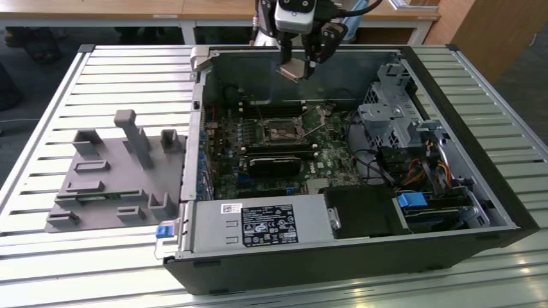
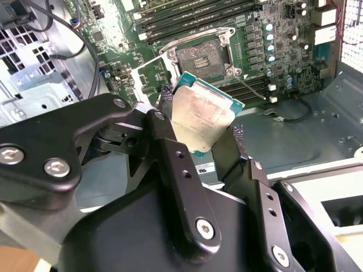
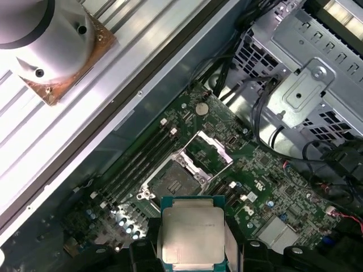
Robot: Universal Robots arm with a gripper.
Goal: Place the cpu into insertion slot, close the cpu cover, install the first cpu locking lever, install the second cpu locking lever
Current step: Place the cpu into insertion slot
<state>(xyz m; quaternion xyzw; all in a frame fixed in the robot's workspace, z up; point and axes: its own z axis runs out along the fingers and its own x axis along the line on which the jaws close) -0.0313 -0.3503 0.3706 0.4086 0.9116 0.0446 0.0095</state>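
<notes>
Starting at the exterior view's left, one grey moulded holder (image 1: 111, 186) lies on the slatted metal surface (image 1: 51, 77), well apart from me. Right of it, taking the middle and right of that frame, is one open computer case (image 1: 342, 269) lying on its side. At the frame's top centre I hang over the case's far wall, carrying the one cpu (image 1: 294, 69).

In the second wrist view my fingers (image 2: 170, 144) are set wide on two opposite edges of the chip and hold nothing else. Its dull metal top is tilted rather than level with the board.

Lower in the exterior frame, near the middle of the board, the one insertion slot (image 1: 281, 131) lies bare, with a dark centre inside a thin silver rim, well apart from the chip. In the first wrist view its one cpu cover (image 3: 211, 152) stands swung open just beside it. One thin locking lever (image 2: 252, 90) runs out from the socket's corner in the second wrist view. I cannot pick out a second for certain. Further toward the exterior view's right sits one metal drive cage (image 1: 385, 122).

I judge this to be the first step, placing the cpu, with none of the four done. Seating it should call for levelling the chip, squaring its edges to the rim, and a straight, gentle descent.
</notes>
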